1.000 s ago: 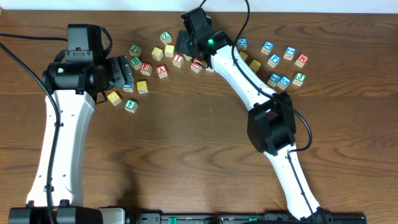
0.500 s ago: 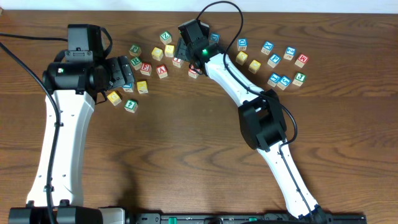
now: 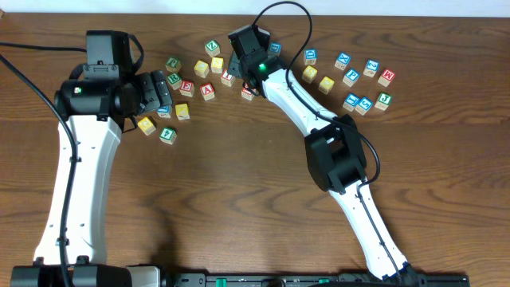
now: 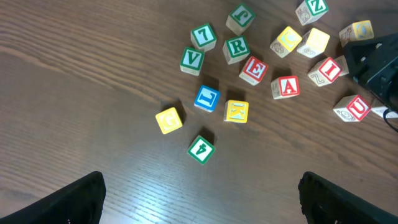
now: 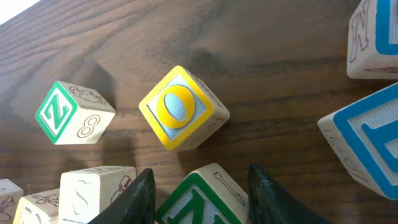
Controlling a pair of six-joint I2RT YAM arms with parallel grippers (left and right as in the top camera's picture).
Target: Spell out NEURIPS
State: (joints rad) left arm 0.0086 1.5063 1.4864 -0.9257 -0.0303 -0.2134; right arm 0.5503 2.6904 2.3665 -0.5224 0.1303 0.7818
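My right gripper [image 5: 202, 202] is closing on a cube with a green letter [image 5: 208, 199]; the letter is cut off and the cube sits turned between the fingers. In the overhead view that gripper [image 3: 237, 60] is at the back middle of the block scatter. My left gripper [image 4: 199, 211] is open and empty, above the left edge of the left cluster. There I see green R [image 4: 236, 48], red E [image 4: 253, 69], red I [image 4: 328, 68], red U [image 4: 352, 107] and a yellow cube [image 4: 168, 119]. A blue L [image 3: 351, 76] lies in the middle.
Other cubes lie around: yellow O [image 5: 183, 107] and green Z [image 5: 73, 112] just beyond the right fingers, blue cubes [image 5: 367, 149] to their right, red A [image 4: 285, 86], yellow K [image 4: 236, 111], green 4 [image 4: 201, 149]. Another cluster [image 3: 366, 102] sits at the far right.
The right arm came down a little over the cube row in the last second, its gripper closing. The left arm has not moved.
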